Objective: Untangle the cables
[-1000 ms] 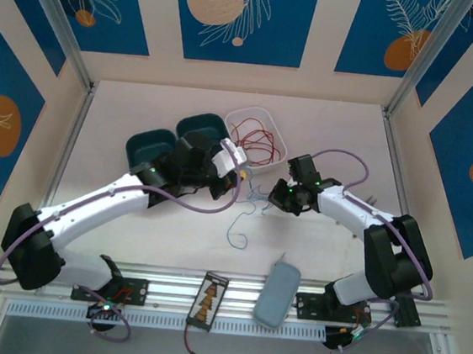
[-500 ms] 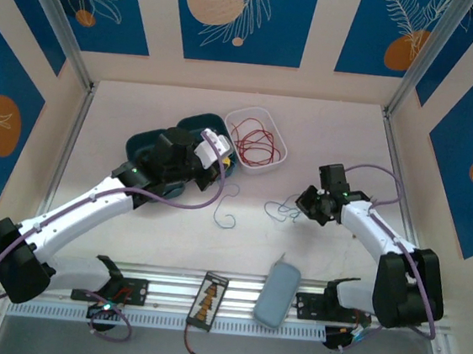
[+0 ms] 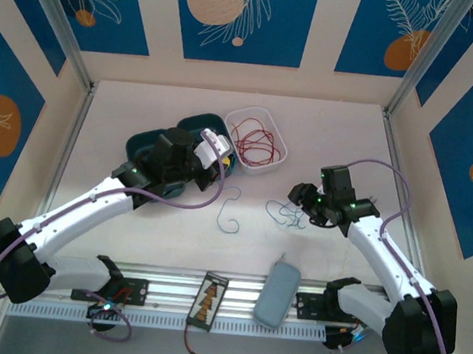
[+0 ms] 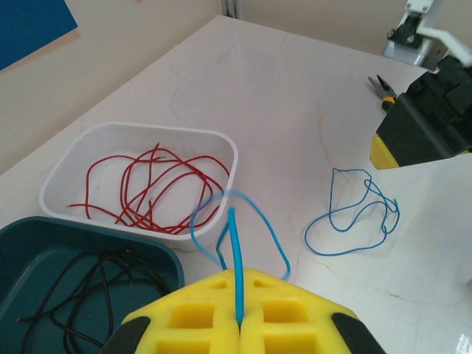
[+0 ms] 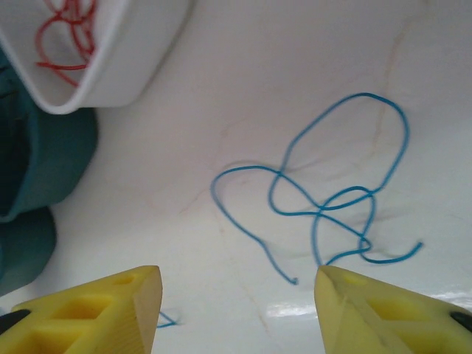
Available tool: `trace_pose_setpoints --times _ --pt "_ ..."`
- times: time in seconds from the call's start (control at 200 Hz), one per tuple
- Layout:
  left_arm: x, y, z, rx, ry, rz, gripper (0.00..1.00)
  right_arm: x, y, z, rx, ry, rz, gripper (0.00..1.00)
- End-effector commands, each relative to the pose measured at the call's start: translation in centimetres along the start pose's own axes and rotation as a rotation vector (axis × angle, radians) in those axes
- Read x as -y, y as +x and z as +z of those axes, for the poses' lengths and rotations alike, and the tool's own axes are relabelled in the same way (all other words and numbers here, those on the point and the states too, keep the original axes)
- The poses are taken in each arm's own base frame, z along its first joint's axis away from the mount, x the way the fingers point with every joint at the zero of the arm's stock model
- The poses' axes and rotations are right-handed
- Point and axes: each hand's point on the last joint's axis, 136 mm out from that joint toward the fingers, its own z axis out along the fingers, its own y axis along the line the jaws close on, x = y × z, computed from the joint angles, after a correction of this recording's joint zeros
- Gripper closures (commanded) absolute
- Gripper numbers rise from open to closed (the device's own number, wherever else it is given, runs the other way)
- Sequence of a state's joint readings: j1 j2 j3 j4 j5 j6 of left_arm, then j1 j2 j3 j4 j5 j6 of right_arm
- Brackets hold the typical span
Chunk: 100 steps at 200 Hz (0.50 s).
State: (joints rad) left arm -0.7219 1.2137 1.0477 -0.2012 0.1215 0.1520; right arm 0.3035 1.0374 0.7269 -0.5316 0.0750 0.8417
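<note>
My left gripper (image 4: 240, 295) is shut on one blue cable (image 4: 236, 236), which loops out ahead of the pads. From above, that gripper (image 3: 225, 166) is beside the trays and its blue cable (image 3: 231, 212) trails onto the table. A second blue cable (image 5: 332, 184) lies loose in loops on the table (image 3: 284, 212). My right gripper (image 5: 236, 284) stands open just short of it, holding nothing, and shows from above (image 3: 300, 196) too. Red cables (image 4: 147, 184) lie in the white tray (image 4: 140, 127). Black cables (image 4: 74, 295) lie in a teal tray (image 4: 88, 230).
The white tray (image 3: 230, 113) and two teal trays (image 3: 143, 142) sit at the back centre-left. A grey pouch (image 3: 277, 293) and a small circuit board (image 3: 209, 297) rest on the near rail. Pliers (image 4: 383, 87) lie by the right arm. Walls close off three sides.
My right gripper has opened and let go of its blue cable, which now lies on the table. The two arms pulled apart and the blue cables separated; the left stayed shut.
</note>
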Motion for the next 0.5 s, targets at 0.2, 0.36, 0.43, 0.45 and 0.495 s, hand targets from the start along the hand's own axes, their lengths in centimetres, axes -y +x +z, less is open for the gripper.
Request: trace_pose_setpoints --times 0.2,0.36,0.43,0.45,0.495 --pt "-0.7 -0.9 -0.8 0.020 -0.027 -0.054 1.00 -2.8 -0.1 -1.6 0.029 -0.066 -0.078 0.43" --pt "-2.0 -3.0 -2.8 0.030 -0.081 -0.088 1.00 -1.9 0.0 -1.5 0.029 -0.022 -0.072 0.41" --pt "-2.9 -4.0 -4.0 0.029 -0.116 -0.106 1.00 -1.5 0.1 -1.5 0.028 -0.006 -0.071 0.39" --pt "-3.1 -4.5 -4.4 0.035 -0.125 -0.111 1.00 -1.4 0.1 -1.4 0.028 -0.002 -0.070 0.37" --pt "-3.6 -5.1 -5.1 0.033 -0.145 -0.122 1.00 -1.2 0.2 -1.4 0.026 0.008 -0.069 0.33"
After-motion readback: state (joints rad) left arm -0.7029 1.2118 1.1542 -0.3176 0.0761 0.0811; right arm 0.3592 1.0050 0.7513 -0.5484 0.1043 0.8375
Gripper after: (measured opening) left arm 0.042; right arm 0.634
